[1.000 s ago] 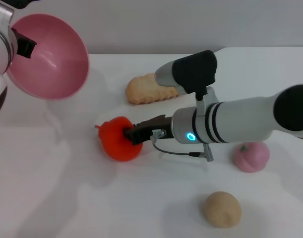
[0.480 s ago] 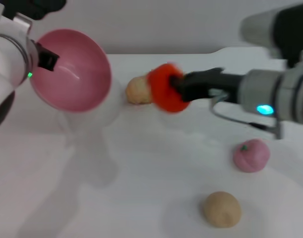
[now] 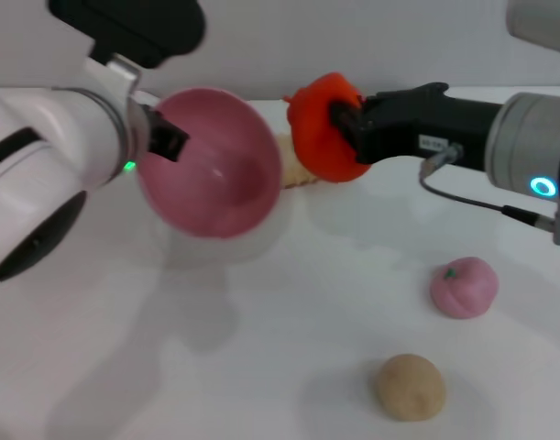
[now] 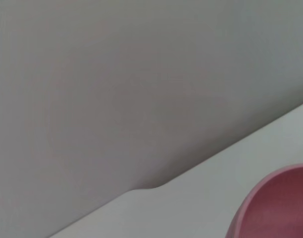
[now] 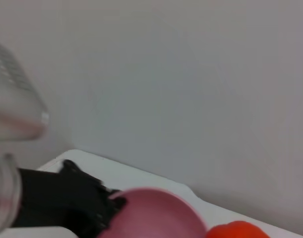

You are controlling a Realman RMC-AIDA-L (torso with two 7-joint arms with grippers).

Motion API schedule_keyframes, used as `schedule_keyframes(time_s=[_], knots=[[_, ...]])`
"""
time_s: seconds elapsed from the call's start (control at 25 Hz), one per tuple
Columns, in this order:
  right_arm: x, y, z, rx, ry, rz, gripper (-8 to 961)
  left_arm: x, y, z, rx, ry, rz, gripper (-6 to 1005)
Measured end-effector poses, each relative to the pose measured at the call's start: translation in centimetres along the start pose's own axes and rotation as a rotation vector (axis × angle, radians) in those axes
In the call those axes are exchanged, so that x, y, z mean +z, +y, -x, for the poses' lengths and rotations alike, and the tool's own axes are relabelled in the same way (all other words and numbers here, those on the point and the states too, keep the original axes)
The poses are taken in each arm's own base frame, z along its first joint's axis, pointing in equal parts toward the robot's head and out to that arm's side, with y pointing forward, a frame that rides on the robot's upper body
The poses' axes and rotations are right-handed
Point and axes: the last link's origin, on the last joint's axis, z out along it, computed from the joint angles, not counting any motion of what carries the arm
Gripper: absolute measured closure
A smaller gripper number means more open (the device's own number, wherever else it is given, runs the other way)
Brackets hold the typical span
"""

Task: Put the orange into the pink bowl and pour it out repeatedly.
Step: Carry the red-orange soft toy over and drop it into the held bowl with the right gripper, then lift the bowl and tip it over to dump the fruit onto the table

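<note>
At upper centre of the head view, the right gripper (image 3: 339, 124) clenches the orange (image 3: 322, 128) aloft, just right of the tilted pink bowl (image 3: 215, 174) gripped by the left gripper (image 3: 160, 139); its label is unreadable.

The left claw (image 3: 165, 137) holds the pink bowl (image 3: 215, 174) tilted above the desk (image 3: 289, 302), at the left. Just to its right, the right claw (image 3: 339, 124) holds the orange (image 3: 318, 128) off the desk. A bread piece (image 3: 296, 170) lies behind and between them. The peach ball (image 3: 464, 287) and the bun (image 3: 408, 386) lie nearer, at the right.
</note>
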Motion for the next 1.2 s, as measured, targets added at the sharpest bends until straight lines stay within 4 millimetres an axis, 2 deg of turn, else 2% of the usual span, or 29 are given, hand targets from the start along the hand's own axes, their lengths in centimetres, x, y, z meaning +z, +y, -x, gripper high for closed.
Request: schedule_keyframes(time_s=[0.12,0.4,0.76,1.0,1.12,1.2], knots=[[0.9,0.2,-0.2,-0.005,0.015,0.014,882,0.1,1.3,-0.3,0.007,0.016,0.059,952],[2.6,0.0,-0.7,0.003,0.04,0.024,872,0.0,2.2,-0.6,-0.002,0.033,0.114,952],[4.5,-0.2,-1.3,0.052,0.079,0.041,860,-0.1,2.5,-0.8,0.013,0.046,0.131,951],[4.5,0.0,-1.0,0.049,0.07,0.047,851,-0.2,2.6,-0.9,0.023,0.057,0.137,951],[4.1,-0.7,-0.8,0.063,0.058,0.025,737,-0.2,2.6,-1.0,0.025,0.059,0.138,951],[3.5,-2.5,-0.6,0.075,0.046,-0.04,660,-0.3,3.1,-1.1,0.044,0.072,0.15,951]])
